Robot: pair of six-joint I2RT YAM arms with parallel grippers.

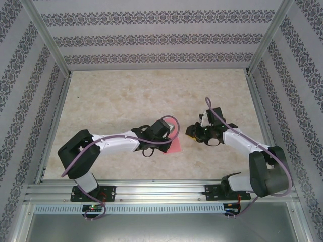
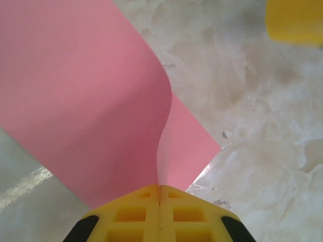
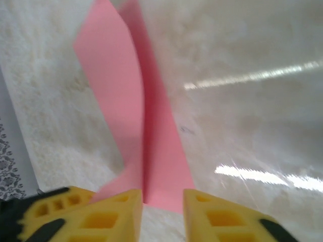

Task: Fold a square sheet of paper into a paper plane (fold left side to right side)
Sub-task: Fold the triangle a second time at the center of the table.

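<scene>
The square sheet of paper (image 1: 175,145) is pink and lies on the table between the two arms. My left gripper (image 2: 160,187) is shut on one edge of it. That edge is lifted, so the sheet (image 2: 86,101) curls up and over in a loose bend while its lower part (image 2: 189,146) stays flat. My right gripper (image 3: 161,199) is partly open in the air just off the sheet's right side. The pink paper (image 3: 156,151) runs away from its fingertips, with one flap standing up on the left. From above, the right gripper (image 1: 192,133) sits just right of the paper.
The table (image 1: 126,101) is a pale marbled surface with patterned walls and metal rails (image 1: 151,191) around it. A yellow finger of the right gripper (image 2: 295,20) shows at the top right of the left wrist view.
</scene>
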